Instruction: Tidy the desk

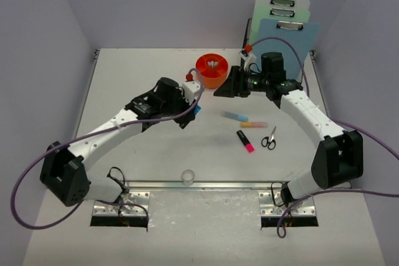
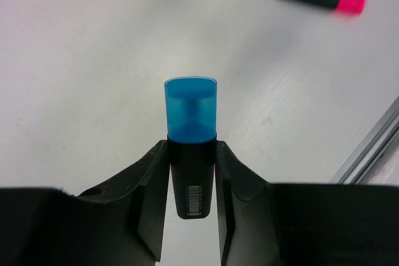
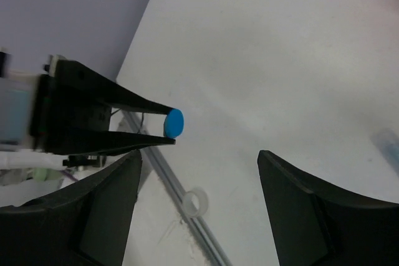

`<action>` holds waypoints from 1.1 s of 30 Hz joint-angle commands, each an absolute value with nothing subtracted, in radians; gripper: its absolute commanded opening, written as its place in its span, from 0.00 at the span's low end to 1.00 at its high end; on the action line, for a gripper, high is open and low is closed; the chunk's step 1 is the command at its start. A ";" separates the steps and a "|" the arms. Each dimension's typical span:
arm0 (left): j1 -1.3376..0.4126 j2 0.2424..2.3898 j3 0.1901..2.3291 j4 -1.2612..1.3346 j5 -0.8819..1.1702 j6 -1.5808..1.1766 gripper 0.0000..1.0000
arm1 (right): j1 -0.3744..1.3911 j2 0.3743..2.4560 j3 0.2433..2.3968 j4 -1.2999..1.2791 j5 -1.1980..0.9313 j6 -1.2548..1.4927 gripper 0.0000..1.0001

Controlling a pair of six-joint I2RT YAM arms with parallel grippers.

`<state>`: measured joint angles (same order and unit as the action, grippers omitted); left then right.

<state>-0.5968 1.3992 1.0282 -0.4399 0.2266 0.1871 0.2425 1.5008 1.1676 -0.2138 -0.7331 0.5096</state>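
The white desk (image 1: 124, 79) carries scattered stationery. My left gripper (image 1: 190, 115) is shut on a black highlighter with a blue cap (image 1: 197, 109) and holds it above the desk's middle. In the left wrist view the jaws (image 2: 192, 154) clamp the black body, and the blue cap (image 2: 191, 110) sticks out ahead. My right gripper (image 1: 224, 88) is open and empty beside an orange round container (image 1: 212, 70). In the right wrist view its fingers (image 3: 199, 160) stand wide apart, with the blue cap (image 3: 174, 123) ahead of them.
A light blue highlighter (image 1: 234, 116), an orange one (image 1: 254, 124), a black-and-pink one (image 1: 245, 141) and scissors (image 1: 269, 138) lie at centre right. A clear ring (image 1: 187, 177) sits by the front rail (image 2: 374, 147). Clipboards (image 1: 283, 23) stand at the back right.
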 commanded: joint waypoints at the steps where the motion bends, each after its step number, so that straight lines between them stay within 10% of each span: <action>1: -0.603 1.279 1.114 -0.321 0.243 0.120 0.04 | 0.355 1.540 1.188 -0.126 -0.789 0.709 0.77; 33: -0.603 1.230 1.077 -0.342 0.259 0.121 0.01 | 0.402 1.607 1.292 -0.099 -0.859 0.689 0.72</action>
<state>-0.5965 1.2568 1.0716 -0.3638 0.2078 0.1328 0.4051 1.6570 1.2526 -0.1287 -0.8607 0.7307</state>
